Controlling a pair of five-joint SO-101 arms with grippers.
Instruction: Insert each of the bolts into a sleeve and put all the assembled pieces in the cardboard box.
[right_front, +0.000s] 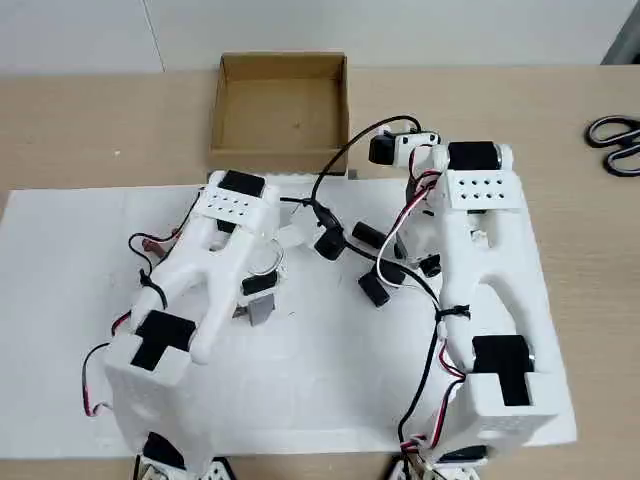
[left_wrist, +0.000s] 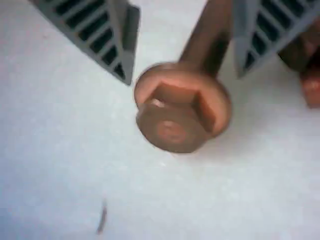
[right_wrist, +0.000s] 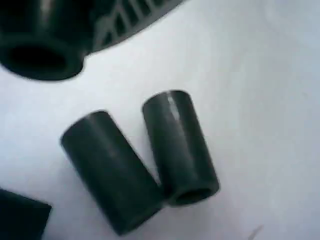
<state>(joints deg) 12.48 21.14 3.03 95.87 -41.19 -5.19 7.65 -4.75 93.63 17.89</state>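
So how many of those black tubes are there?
3 for sure: two tubes lie side by side, touching at one end, on the white sheet; a third is held in the right gripper, its open end towards the camera. A dark shape nearby may be a fourth; more may be hidden.

You've got no readable text here: no labels, numbers or signs on the cardboard box (right_front: 280, 110), bolt (left_wrist: 175, 112) or sleeves (right_wrist: 180, 145).
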